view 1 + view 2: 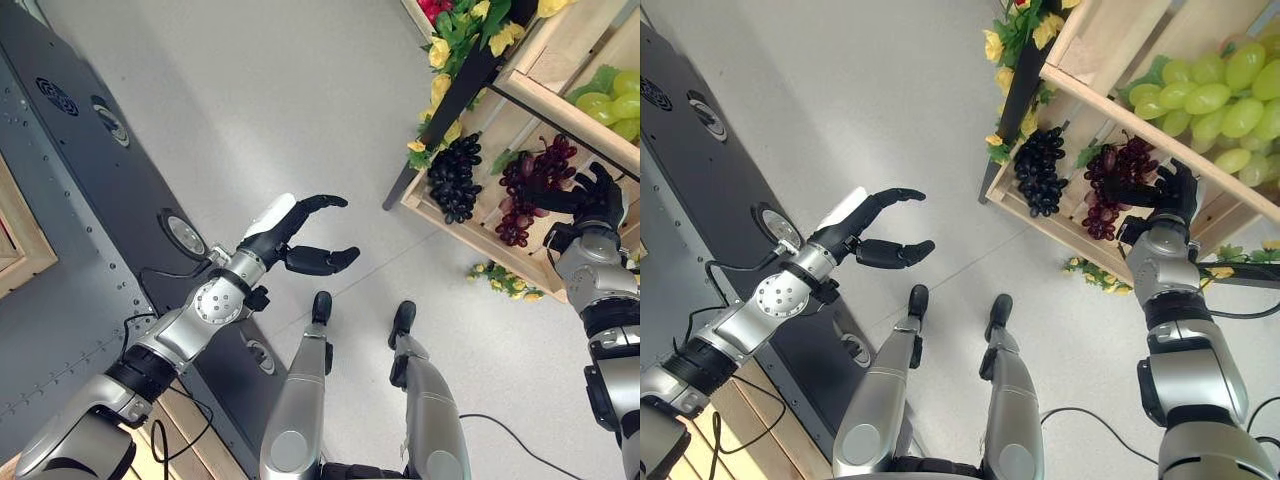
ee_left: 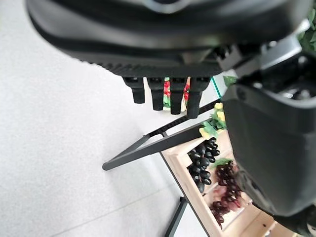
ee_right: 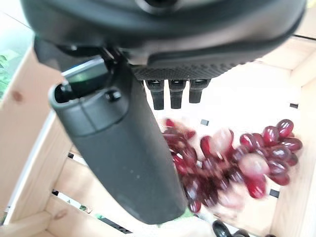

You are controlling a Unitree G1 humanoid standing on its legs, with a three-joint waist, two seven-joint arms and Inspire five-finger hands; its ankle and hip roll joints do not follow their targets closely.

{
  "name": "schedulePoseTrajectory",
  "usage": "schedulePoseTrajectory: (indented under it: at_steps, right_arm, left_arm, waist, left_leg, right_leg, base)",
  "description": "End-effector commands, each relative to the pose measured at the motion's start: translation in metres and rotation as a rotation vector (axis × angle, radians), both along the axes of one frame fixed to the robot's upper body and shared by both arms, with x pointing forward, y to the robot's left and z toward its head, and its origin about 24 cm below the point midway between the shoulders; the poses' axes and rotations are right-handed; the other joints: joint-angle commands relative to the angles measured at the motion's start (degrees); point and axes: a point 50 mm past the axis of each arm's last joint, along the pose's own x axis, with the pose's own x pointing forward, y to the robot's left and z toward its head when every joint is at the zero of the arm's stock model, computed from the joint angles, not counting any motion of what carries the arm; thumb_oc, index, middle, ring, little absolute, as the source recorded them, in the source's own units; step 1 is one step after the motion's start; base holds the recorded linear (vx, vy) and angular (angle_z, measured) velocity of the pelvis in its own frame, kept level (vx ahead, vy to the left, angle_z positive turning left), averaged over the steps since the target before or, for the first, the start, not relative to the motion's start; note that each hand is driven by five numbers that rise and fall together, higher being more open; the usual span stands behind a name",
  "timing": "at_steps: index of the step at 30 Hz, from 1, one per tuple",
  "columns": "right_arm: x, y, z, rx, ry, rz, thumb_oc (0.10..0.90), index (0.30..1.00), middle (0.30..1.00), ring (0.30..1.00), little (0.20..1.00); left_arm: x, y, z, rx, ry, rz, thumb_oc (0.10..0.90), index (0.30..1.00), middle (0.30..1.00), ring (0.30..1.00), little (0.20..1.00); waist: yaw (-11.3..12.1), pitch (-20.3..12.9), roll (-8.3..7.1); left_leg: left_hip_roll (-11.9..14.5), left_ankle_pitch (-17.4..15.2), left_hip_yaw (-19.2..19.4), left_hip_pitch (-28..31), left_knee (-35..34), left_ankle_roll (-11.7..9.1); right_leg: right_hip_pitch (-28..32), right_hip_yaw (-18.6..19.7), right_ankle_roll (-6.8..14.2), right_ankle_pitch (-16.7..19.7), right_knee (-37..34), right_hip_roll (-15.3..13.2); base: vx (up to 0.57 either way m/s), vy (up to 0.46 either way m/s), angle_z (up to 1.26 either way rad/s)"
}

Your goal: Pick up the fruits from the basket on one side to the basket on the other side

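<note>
A bunch of red grapes [image 1: 522, 192] lies in the lower wooden crate [image 1: 462, 232] of a fruit stand at the right, beside a bunch of black grapes [image 1: 454, 176]. My right hand [image 1: 596, 196] reaches into that crate, open, with its thumb and fingers stretched over the red grapes [image 3: 237, 160]; whether they touch is unclear. Green grapes [image 1: 612, 98] lie in the crate above. My left hand [image 1: 272, 240] hangs open over the floor in the middle, holding nothing, well left of the stand.
Yellow flowers and leaves [image 1: 442, 50] trim the stand's black slanted leg [image 1: 445, 115], and more lie on the floor [image 1: 502, 280] below the crate. A dark case stands on the floor at the left. Grey floor lies between.
</note>
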Motion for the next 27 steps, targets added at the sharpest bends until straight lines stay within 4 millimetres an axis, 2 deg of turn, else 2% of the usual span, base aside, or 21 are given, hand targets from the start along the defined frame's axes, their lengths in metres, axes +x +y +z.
schedulePoseTrajectory:
  at_steps: [1,6,9,12,15,18,19,21,22,23,24,27]
  right_arm:
    - [-0.004,-0.015,0.041,-0.192,-0.054,0.030,0.800,0.900,0.900,0.900,0.900]
    - [-0.006,-0.003,0.019,-0.205,0.042,0.143,0.800,0.900,0.900,0.900,0.900]
    - [-0.012,0.002,0.001,-0.208,0.125,0.204,0.800,0.900,0.900,0.900,0.900]
    - [-0.018,0.003,-0.006,-0.227,0.157,0.246,0.800,0.900,0.900,0.900,0.900]
    - [-0.027,0.013,-0.018,-0.230,0.183,0.326,0.800,0.900,0.900,0.900,0.900]
    - [-0.035,0.035,-0.033,-0.187,0.172,0.452,0.800,0.900,0.900,0.900,0.900]
    - [-0.045,0.048,-0.048,-0.115,0.163,0.558,0.800,0.900,0.900,0.900,0.900]
    - [-0.055,0.059,-0.064,-0.073,0.160,0.630,0.800,0.900,0.900,0.900,0.900]
    - [-0.063,0.069,-0.076,0.003,0.148,0.684,0.800,0.900,0.900,0.900,0.900]
    - [-0.065,0.072,-0.079,0.016,0.145,0.699,0.800,0.900,0.900,0.900,0.900]
    - [-0.076,0.088,-0.096,0.135,0.108,0.769,0.800,0.900,0.900,0.900,0.900]
    - [-0.088,0.108,-0.115,0.297,0.066,0.841,0.800,0.900,0.900,0.900,0.900]
  left_arm:
    - [-0.010,-0.016,0.045,-0.086,-0.185,-0.138,0.800,0.900,0.900,0.900,0.900]
    - [-0.018,-0.013,0.035,-0.089,-0.128,-0.169,0.800,0.900,0.900,0.900,0.900]
    - [-0.024,-0.011,0.023,-0.077,-0.070,-0.185,0.800,0.900,0.900,0.900,0.900]
    - [-0.029,-0.008,0.014,-0.087,-0.009,-0.193,0.800,0.900,0.900,0.900,0.900]
    - [-0.033,-0.004,-0.002,-0.168,0.118,-0.203,0.800,0.900,0.900,0.900,0.900]
    - [-0.038,-0.004,-0.020,-0.300,0.263,-0.213,0.800,0.900,0.900,0.900,0.900]
    - [-0.043,-0.004,-0.036,-0.408,0.369,-0.217,0.800,0.900,0.900,0.900,0.900]
    - [-0.048,-0.006,-0.051,-0.442,0.430,-0.220,0.800,0.900,0.900,0.900,0.900]
    - [-0.053,-0.009,-0.063,-0.489,0.499,-0.230,0.800,0.900,0.900,0.900,0.900]
    - [-0.054,-0.009,-0.065,-0.496,0.511,-0.230,0.800,0.900,0.900,0.900,0.900]
    - [-0.061,-0.012,-0.078,-0.559,0.591,-0.251,0.800,0.900,0.900,0.900,0.900]
    - [-0.067,-0.018,-0.090,-0.642,0.667,-0.275,0.800,0.900,0.900,0.900,0.900]
  waist:
    - [-0.31,-0.78,-0.83]
    - [-0.40,-1.62,-1.53]
    - [-0.73,-4.25,-1.94]
    - [-1.18,-6.64,-2.21]
    - [-2.16,-9.92,-2.50]
    - [-3.08,-12.38,-2.68]
    - [-3.62,-14.09,-2.76]
    - [-4.05,-15.48,-2.72]
    - [-4.39,-16.59,-2.66]
    - [-4.44,-16.86,-2.65]
    - [-4.84,-18.89,-2.40]
    - [-5.41,-20.71,-1.93]
  left_leg:
    - [-2.64,-2.50,-1.02,6.57,-5.06,1.38]
    - [-1.74,-1.84,-0.52,13.65,-9.45,1.01]
    - [-1.17,-1.25,0.02,17.60,-12.97,0.51]
    - [-0.53,-0.45,0.66,21.45,-16.78,-0.02]
    - [0.08,0.26,1.52,25.21,-20.18,-0.63]
    - [0.61,0.84,2.27,27.69,-22.31,-1.02]
    - [0.74,1.06,2.80,28.82,-23.16,-1.19]
    - [0.87,1.21,3.09,29.89,-24.03,-1.27]
    - [0.98,1.35,3.23,30.69,-24.56,-1.33]
    - [1.00,1.36,3.27,30.83,-24.62,-1.35]
    - [1.13,1.09,3.55,31.74,-25.05,-1.40]
    - [1.38,0.50,4.01,32.56,-25.05,-1.52]
  right_leg:
    - [4.47,-2.16,2.87,-5.20,5.65,-0.27]
    - [11.09,-1.85,3.11,-4.57,1.50,-0.20]
    - [15.14,-1.95,3.22,-4.29,-1.68,-0.21]
    - [18.95,-1.92,3.36,-3.89,-4.91,-0.06]
    - [22.57,-1.45,3.33,-3.75,-7.55,0.12]
    - [24.62,-1.09,3.21,-3.58,-9.01,0.18]
    - [25.71,-0.85,3.13,-3.46,-9.96,0.23]
    - [26.62,-0.64,3.08,-3.34,-10.81,0.21]
    - [27.40,-0.55,3.09,-3.19,-11.39,0.17]
    - [27.59,-0.56,3.10,-3.13,-11.56,0.14]
    - [28.74,-0.51,3.21,-2.86,-12.73,0.01]
    - [30.02,-0.35,3.30,-2.70,-13.94,-0.19]
  base:
    - [0.00,0.000,0.00]
    - [0.07,-0.001,-0.02]
    - [0.10,0.012,0.00]
    - [0.12,0.033,-0.02]
    - [0.13,0.043,-0.11]
    - [0.10,0.048,-0.12]
    - [0.12,0.053,-0.27]
    - [0.11,0.046,-0.20]
    - [0.09,0.029,-0.16]
    - [0.13,0.051,-0.18]
    - [0.11,0.047,-0.07]
    - [0.06,0.049,-0.02]
